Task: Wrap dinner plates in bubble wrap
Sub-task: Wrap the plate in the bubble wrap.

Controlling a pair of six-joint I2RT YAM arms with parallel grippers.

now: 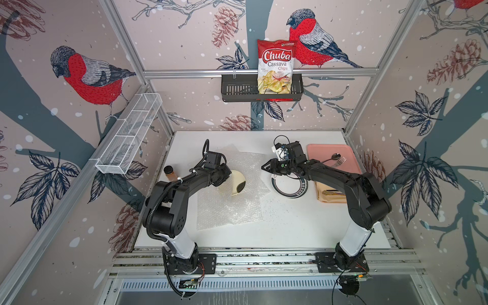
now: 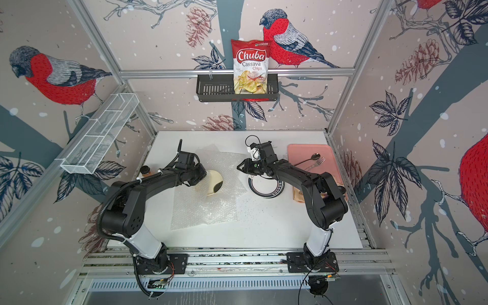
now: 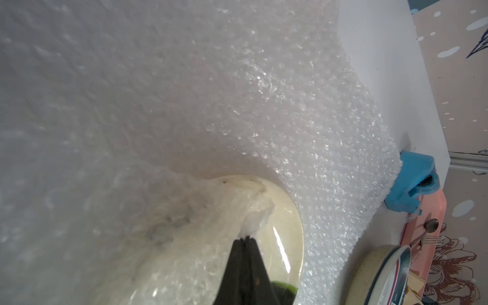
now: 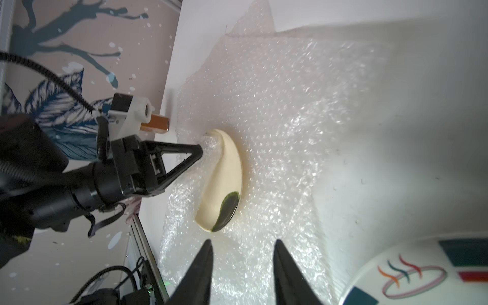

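My left gripper (image 3: 247,239) is pinched on a wrap (image 3: 237,105) flap over the plate (image 3: 285,224); right gripper (image 4: 243,241) part-open, empty. I'd pull the flap flat across, then right takes the far edge.

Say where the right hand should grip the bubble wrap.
Probably the free edge of the bubble wrap beside the cream plate, on the side nearest the right hand, from above: it lies uncovered, while the left hand holds the opposite flap.

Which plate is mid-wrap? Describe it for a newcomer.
On the white table, find the big bubble wrap sheet by the left arm. The cream plate with a dark patch lies on it, part-covered by a fold; the neighbouring dark-ringed plate is uncovered.
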